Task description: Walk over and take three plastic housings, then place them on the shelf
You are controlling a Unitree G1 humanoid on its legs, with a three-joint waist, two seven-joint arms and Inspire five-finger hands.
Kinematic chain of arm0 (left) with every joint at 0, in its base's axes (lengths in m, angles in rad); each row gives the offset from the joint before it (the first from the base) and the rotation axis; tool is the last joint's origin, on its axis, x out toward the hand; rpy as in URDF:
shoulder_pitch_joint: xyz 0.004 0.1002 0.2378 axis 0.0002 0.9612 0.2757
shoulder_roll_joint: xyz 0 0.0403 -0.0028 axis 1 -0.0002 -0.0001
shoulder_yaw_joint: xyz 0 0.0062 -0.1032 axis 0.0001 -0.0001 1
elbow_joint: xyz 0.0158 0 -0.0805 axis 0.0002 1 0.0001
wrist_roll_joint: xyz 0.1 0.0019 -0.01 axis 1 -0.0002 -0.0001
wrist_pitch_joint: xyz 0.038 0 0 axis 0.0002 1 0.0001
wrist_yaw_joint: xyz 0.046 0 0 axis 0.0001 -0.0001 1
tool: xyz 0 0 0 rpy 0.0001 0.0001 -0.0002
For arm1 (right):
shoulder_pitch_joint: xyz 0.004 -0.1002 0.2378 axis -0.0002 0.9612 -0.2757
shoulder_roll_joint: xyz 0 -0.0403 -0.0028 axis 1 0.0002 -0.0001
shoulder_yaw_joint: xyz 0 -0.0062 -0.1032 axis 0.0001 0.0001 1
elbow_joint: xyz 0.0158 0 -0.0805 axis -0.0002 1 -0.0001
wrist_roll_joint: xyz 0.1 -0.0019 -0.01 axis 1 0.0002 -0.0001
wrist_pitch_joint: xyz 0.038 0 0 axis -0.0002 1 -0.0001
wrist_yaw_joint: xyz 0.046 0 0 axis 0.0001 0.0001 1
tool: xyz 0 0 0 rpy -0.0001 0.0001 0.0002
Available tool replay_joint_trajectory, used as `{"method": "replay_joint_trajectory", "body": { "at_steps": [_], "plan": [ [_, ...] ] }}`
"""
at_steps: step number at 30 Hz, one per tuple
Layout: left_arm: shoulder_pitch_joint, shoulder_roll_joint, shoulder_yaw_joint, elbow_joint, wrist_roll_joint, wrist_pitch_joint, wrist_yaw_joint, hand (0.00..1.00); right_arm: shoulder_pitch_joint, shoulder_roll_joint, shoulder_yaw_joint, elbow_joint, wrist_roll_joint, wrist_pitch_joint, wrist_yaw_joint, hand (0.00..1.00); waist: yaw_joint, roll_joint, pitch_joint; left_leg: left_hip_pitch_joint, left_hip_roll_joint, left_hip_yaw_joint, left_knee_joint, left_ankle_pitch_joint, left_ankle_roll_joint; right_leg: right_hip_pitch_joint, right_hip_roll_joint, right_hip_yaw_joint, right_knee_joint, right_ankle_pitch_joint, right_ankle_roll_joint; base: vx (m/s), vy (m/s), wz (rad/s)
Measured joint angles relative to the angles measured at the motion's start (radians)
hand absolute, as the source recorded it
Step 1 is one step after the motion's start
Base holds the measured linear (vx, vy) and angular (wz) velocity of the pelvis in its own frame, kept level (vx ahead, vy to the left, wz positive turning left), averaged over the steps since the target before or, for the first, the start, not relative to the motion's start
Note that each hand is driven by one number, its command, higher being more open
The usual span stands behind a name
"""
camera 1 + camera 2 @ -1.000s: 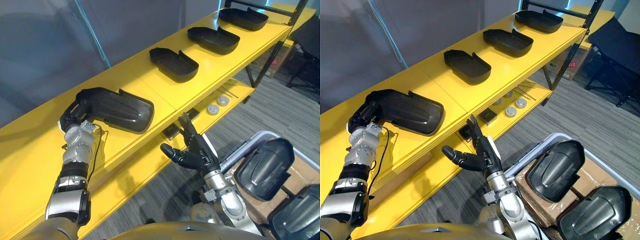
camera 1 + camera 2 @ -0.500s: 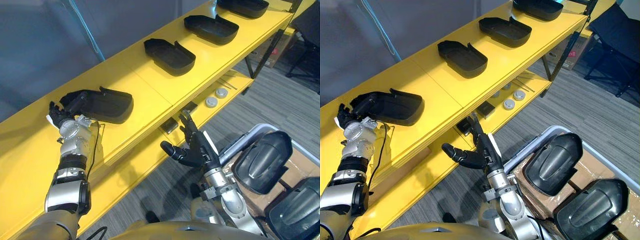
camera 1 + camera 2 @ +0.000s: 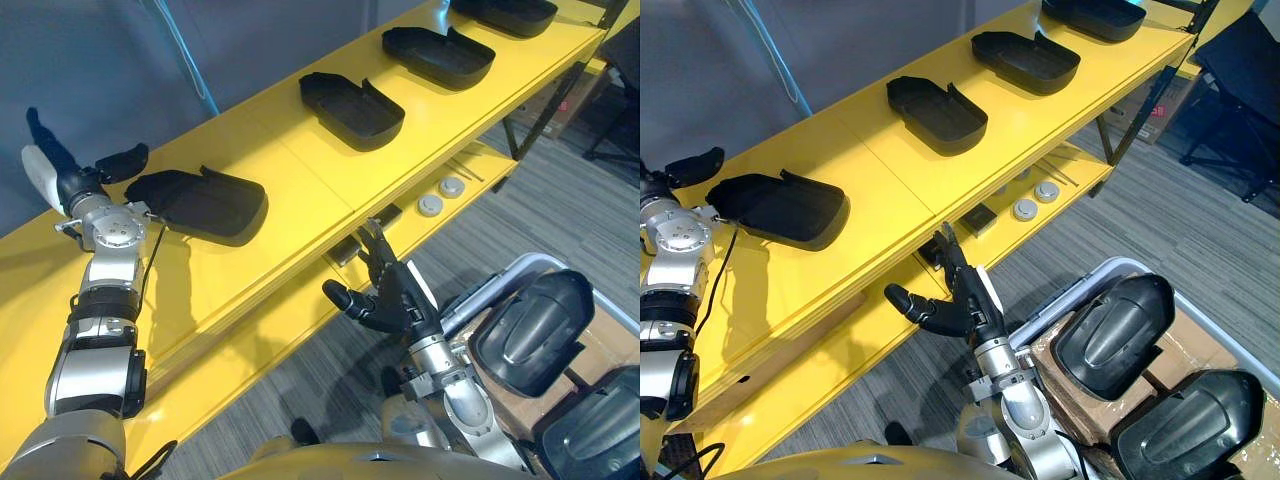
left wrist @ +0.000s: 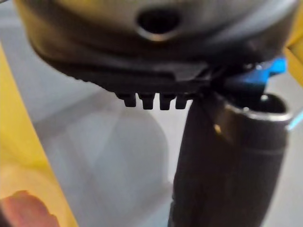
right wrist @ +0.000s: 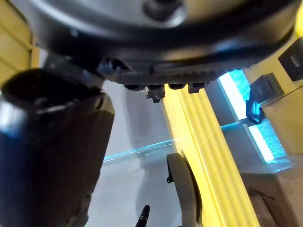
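Several black plastic housings lie in a row on the yellow shelf [image 3: 300, 175]. The nearest housing [image 3: 200, 205] rests flat, hollow side up. My left hand [image 3: 78, 183] hovers just left of it, open, fingers spread and off the housing. In the left wrist view its thumb [image 4: 227, 165] stands against the grey wall. Three more housings [image 3: 352, 105] [image 3: 438, 55] [image 3: 505, 12] sit further along, hollow side up. My right hand [image 3: 388, 298] hangs open and empty in front of the shelf's lower board. The right wrist view has a housing's edge [image 5: 182, 189] on the yellow board.
Two more black housings [image 3: 528, 335] [image 3: 600, 425] lie in a white-rimmed cart [image 3: 500, 275] at my lower right, on cardboard. The lower shelf board [image 3: 480, 170] carries two grey discs [image 3: 431, 205] and a small dark box [image 3: 350, 250]. A grey wall backs the shelf.
My left hand has opened and let go of the nearest housing, which now lies flat on the shelf. The hand has drawn back to the left. The camera shifted slightly.
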Motion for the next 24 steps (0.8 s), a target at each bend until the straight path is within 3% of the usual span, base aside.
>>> {"method": "replay_joint_trajectory", "body": {
  "at_steps": [4, 8, 10, 13, 16, 19, 24],
  "plan": [
    [0.01, 0.0, -0.055, -0.099, -0.002, -0.033, 0.018, 1.0, -0.082, -0.018, -0.032, 0.0, -0.044, -0.02, 0.007, 1.0, 0.015, -0.02, -0.001, -0.003, 0.0, -0.019, 0.003, 0.0, 0.0, 0.011, -0.001, -0.017, -0.002, 0.0, 0.0, -0.02, 0.004, 0.14],
    [0.174, -0.025, -0.038, -0.483, -0.021, -0.117, 0.02, 1.0, -0.222, -0.081, -0.138, -0.003, -0.084, -0.032, -0.002, 1.0, 0.05, -0.04, -0.007, -0.001, -0.003, -0.053, 0.003, 0.002, 0.001, 0.033, 0.001, -0.06, -0.004, 0.001, 0.0, 0.01, -0.003, 0.23],
    [0.272, -0.083, -0.004, -0.683, -0.046, -0.156, 0.015, 1.0, -0.281, -0.104, -0.187, -0.004, -0.106, -0.032, -0.015, 1.0, 0.072, -0.04, -0.008, -0.001, -0.003, -0.071, 0.003, 0.002, 0.002, 0.044, 0.0, -0.085, -0.004, 0.001, 0.0, 0.01, -0.009, 0.28],
    [0.498, -0.256, 0.056, -0.969, -0.085, -0.198, -0.035, 1.0, -0.357, -0.139, -0.233, -0.014, -0.203, -0.033, -0.045, 1.0, 0.116, -0.041, -0.033, 0.001, -0.003, -0.118, 0.001, 0.006, 0.002, 0.082, -0.001, -0.138, -0.023, 0.001, 0.0, 0.01, -0.014, 0.42],
    [0.65, -0.365, 0.077, -1.054, -0.095, -0.22, -0.077, 1.0, -0.378, -0.147, -0.235, -0.029, -0.268, -0.04, -0.04, 1.0, 0.155, -0.05, -0.052, 0.001, -0.004, -0.157, -0.002, 0.015, 0.0, 0.113, -0.002, -0.174, -0.041, 0.0, -0.002, 0.0, -0.019, 0.34],
    [0.744, -0.418, 0.096, -1.067, -0.126, -0.221, -0.123, 1.0, -0.399, -0.147, -0.233, -0.029, -0.278, -0.036, -0.015, 1.0, 0.195, -0.067, -0.066, -0.002, -0.014, -0.194, -0.03, 0.037, -0.001, 0.126, -0.007, -0.214, -0.053, -0.005, -0.007, -0.06, -0.037, 0.41],
    [0.846, -0.444, 0.142, -1.068, -0.171, -0.221, -0.226, 1.0, -0.431, -0.17, -0.214, -0.008, -0.411, -0.014, -0.002, 1.0, 0.234, -0.096, -0.087, -0.006, -0.028, -0.247, -0.087, 0.08, -0.002, 0.128, -0.016, -0.273, -0.051, -0.022, -0.014, -0.08, -0.022, 0.33]
  ]
}}
